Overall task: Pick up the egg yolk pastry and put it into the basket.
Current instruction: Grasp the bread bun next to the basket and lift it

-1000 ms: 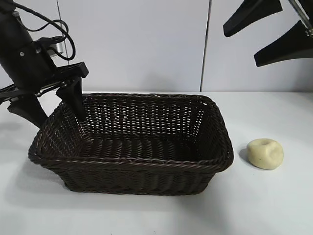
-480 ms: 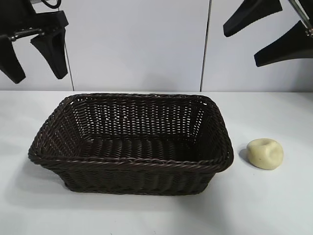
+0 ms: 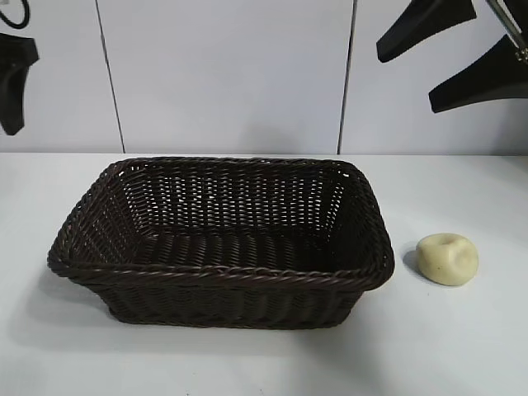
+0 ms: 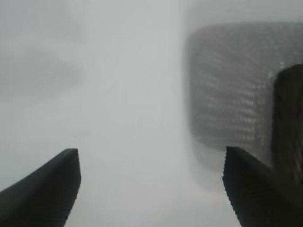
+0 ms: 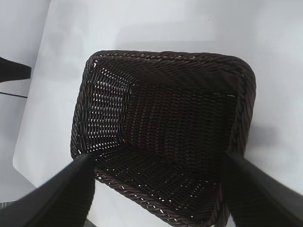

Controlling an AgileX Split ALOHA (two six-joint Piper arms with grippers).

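The egg yolk pastry (image 3: 446, 259), a small pale yellow lump with a dimple, lies on the white table to the right of the basket (image 3: 223, 276). The dark brown wicker basket is empty. My right gripper (image 3: 405, 80) hangs open and empty high above the basket's right end and the pastry. Its wrist view looks down into the basket (image 5: 165, 61) between the spread fingers (image 5: 71, 189). My left gripper (image 4: 151, 161) is open and empty, raised high at the far left. Only one of its fingers (image 3: 11, 87) shows in the exterior view. The pastry is out of both wrist views.
The white table (image 3: 462, 346) runs around the basket on all sides. A pale panelled wall (image 3: 231, 74) stands behind it. The basket shows blurred in the left wrist view (image 4: 227, 85).
My left arm has risen from the basket's left rim and drawn away up and to the left, almost out of the exterior view. Basket, pastry and right arm have not moved.
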